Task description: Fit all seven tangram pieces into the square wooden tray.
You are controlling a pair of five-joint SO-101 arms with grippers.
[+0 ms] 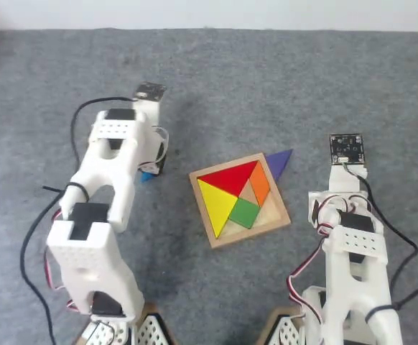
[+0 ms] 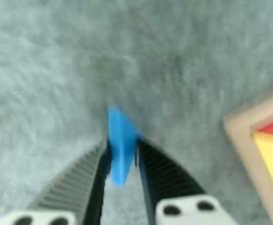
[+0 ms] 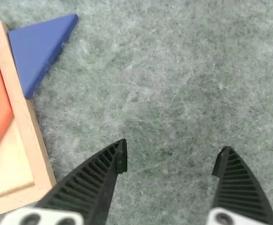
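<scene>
Grey felt mat (image 1: pixel 266 86) under both arms. Square wooden tray (image 1: pixel 256 234) mid-mat, holding red (image 1: pixel 230 178), yellow (image 1: pixel 216 205), orange (image 1: pixel 260 183) and green (image 1: pixel 245 213) pieces. Left gripper (image 2: pixel 122 159) clamped on a light blue piece (image 2: pixel 121 140), apart from the tray. Right gripper (image 3: pixel 174 154) spread wide, holding nothing, above bare mat. Dark blue triangle (image 1: pixel 279 161) on the mat, against the tray's far rim, outside it.

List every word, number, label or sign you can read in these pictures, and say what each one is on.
No text can be read.
The tray, pieces and mat are plain.
The small boards on the arms may bear marks, but these are too small to read.
</scene>
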